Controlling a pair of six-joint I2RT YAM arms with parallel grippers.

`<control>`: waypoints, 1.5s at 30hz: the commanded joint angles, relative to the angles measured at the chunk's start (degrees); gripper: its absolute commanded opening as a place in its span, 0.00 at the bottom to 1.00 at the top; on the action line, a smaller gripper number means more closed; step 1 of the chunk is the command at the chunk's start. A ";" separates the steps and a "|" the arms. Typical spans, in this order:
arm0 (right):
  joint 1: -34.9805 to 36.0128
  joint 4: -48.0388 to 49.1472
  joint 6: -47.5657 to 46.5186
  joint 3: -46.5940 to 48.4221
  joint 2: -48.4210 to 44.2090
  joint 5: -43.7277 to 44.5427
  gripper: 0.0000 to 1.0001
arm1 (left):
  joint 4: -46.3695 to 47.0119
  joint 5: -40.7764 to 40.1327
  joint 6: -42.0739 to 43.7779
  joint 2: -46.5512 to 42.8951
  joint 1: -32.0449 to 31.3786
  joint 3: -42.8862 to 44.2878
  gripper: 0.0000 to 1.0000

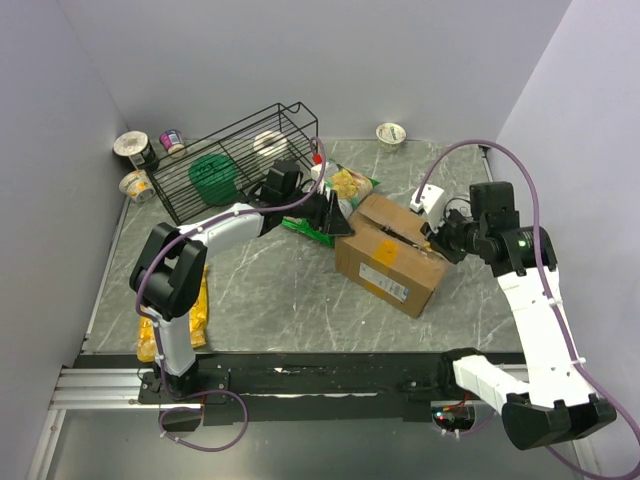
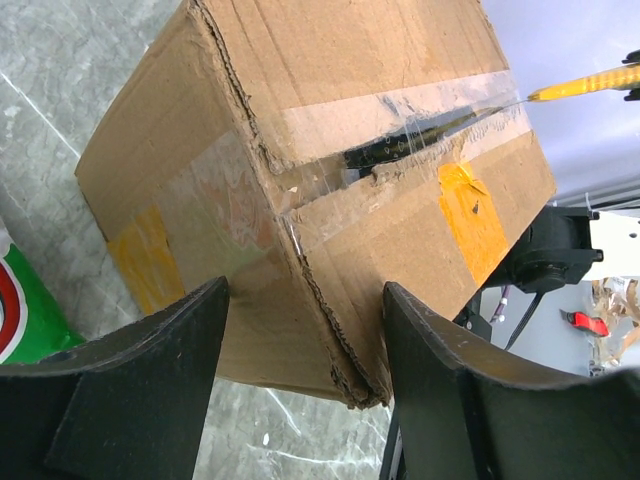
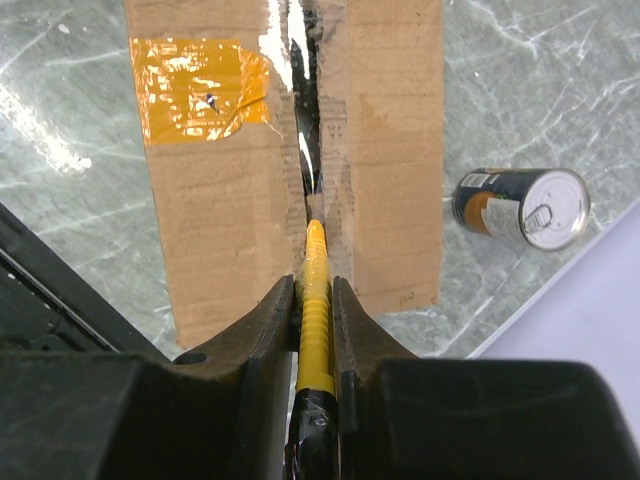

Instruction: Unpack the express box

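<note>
Now my right gripper (image 3: 314, 288) pinches a yellow tool (image 3: 316, 245) at the seam of the box (image 1: 390, 262); my left gripper (image 2: 305, 293) is spread near its end

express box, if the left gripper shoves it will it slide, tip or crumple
Probably slides rather than tips: the express box sits broad and low on the smooth table. Its corrugated walls look stiff, but the top flaps may flex where the tape is slit by the yellow cutter.
</note>
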 commanded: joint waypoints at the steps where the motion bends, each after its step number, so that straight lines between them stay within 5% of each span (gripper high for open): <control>1: -3.13 -5.73 -4.42 -0.98 -2.58 5.43 0.00 | -4.14 -7.95 3.72 3.26 0.68 -0.86 0.66; 31: -18.16 -17.51 -14.70 0.96 -7.59 2.62 0.00 | -5.99 -9.10 4.51 4.84 -0.03 0.72 0.65; 45: -30.64 -24.36 -23.05 5.43 -8.56 0.60 0.00 | -6.51 -8.92 4.51 5.99 -0.11 1.87 0.64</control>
